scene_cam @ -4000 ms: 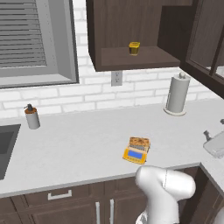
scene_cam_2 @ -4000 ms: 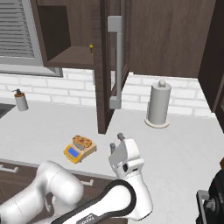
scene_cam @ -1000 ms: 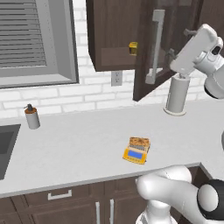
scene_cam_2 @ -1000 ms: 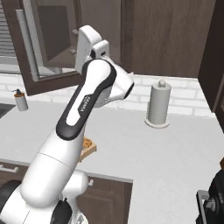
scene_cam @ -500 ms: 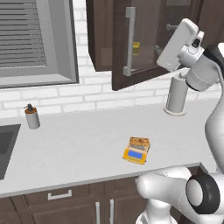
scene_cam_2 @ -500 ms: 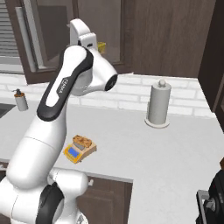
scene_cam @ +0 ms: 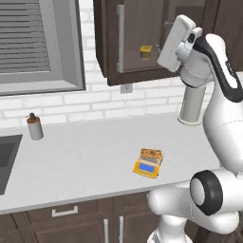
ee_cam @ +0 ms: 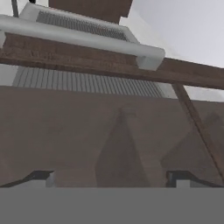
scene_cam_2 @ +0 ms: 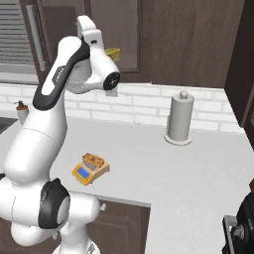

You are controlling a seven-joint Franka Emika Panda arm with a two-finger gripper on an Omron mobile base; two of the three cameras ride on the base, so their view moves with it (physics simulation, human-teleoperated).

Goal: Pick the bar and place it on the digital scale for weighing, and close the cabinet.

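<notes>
No lettering legible — blue strip on digital scale (scene_cam: 146, 167) perhaps blank.

The pale counter (scene_cam: 85, 161) carries the digital scale (scene_cam: 147, 167) near its front edge — the bar (scene_cam: 151, 154) on its plate. A soap bottle (scene_cam: 34, 126) stands at ten o'clock from it, a paper-towel roll (scene_cam: 191, 105) at two.

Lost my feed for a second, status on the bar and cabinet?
Gripper open, empty, up at cabinet door. Bar on scale. Door looks nearly shut. Nothing in the way.
</notes>
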